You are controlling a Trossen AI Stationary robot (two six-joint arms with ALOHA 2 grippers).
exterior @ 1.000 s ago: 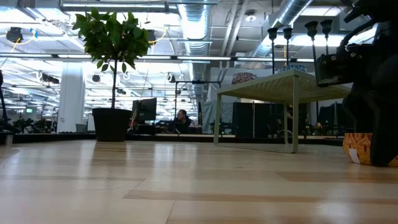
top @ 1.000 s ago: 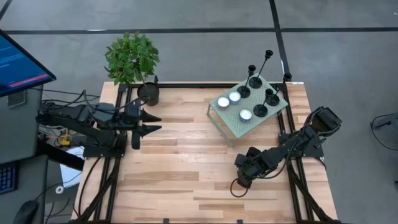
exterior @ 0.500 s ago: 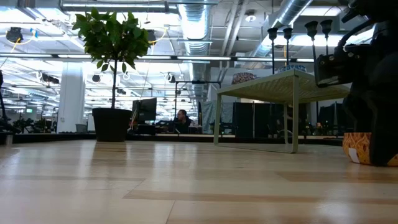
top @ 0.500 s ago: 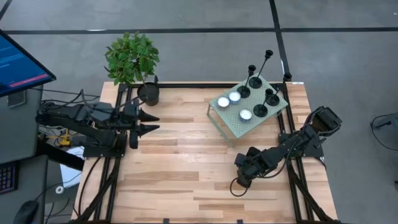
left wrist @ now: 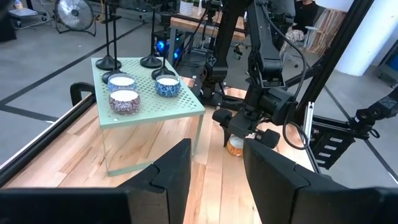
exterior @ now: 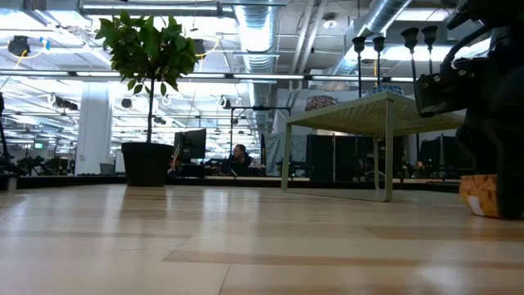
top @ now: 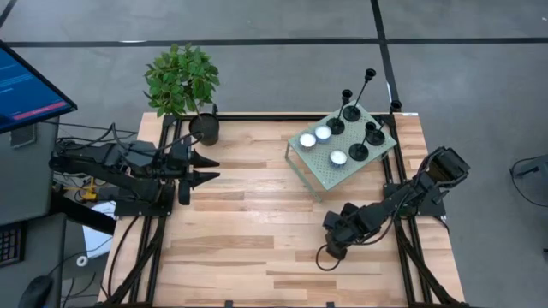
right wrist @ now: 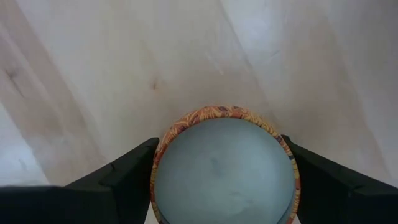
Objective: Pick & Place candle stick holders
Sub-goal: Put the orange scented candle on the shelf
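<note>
right gripper (right wrist: 221,186) jaws narrowed slightly around orange-patterned candle (right wrist: 224,167)
</note>
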